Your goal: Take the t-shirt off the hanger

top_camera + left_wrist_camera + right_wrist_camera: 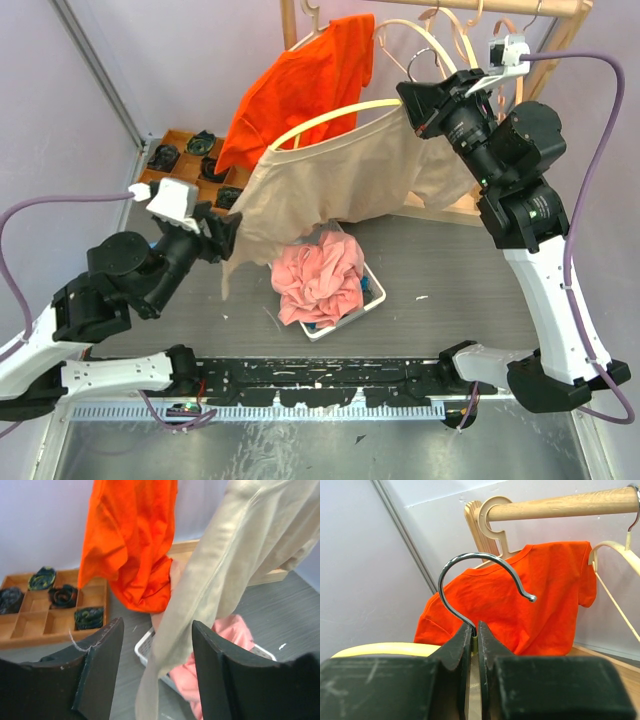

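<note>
A beige t-shirt [340, 180] hangs on a pale yellow hanger [330, 118] that is held in the air, off the rail. My right gripper [412, 105] is shut on the hanger's neck, just under its metal hook [470, 560], as the right wrist view [474, 630] shows. My left gripper [232, 232] is open at the shirt's lower left edge. In the left wrist view the beige fabric [225, 565] hangs down between the spread jaws of the left gripper [157, 645] without being pinched.
An orange t-shirt [300, 85] hangs on a beige plastic hanger from the wooden rail [480, 8], beside several empty hangers [450, 40]. A white basket [372, 300] with pink cloth [318, 272] sits under the beige shirt. A wooden compartment tray [190, 160] lies at the back left.
</note>
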`<act>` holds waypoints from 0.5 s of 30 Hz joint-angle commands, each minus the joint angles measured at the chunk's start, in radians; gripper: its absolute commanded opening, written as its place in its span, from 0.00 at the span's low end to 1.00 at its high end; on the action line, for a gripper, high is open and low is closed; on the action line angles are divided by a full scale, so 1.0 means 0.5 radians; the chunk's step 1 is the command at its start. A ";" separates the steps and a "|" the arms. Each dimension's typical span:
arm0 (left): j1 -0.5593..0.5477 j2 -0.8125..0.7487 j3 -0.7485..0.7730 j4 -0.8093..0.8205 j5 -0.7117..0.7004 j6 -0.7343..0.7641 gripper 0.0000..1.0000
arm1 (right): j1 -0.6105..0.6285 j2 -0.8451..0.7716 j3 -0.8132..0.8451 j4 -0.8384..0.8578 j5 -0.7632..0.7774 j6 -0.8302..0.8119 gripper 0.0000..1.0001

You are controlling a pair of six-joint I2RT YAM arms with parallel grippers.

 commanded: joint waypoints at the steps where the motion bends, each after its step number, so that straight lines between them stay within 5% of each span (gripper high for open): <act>1: -0.003 0.136 0.115 0.402 0.166 0.337 0.68 | -0.004 -0.083 0.065 0.264 -0.029 0.027 0.01; 5: -0.002 0.263 0.148 0.556 0.226 0.496 0.74 | -0.006 -0.094 0.060 0.263 -0.041 0.037 0.01; 9: -0.001 0.356 0.168 0.599 0.195 0.557 0.70 | -0.006 -0.100 0.064 0.263 -0.044 0.039 0.01; 15: -0.001 0.352 0.131 0.599 0.114 0.536 0.13 | -0.005 -0.107 0.064 0.264 -0.026 0.047 0.01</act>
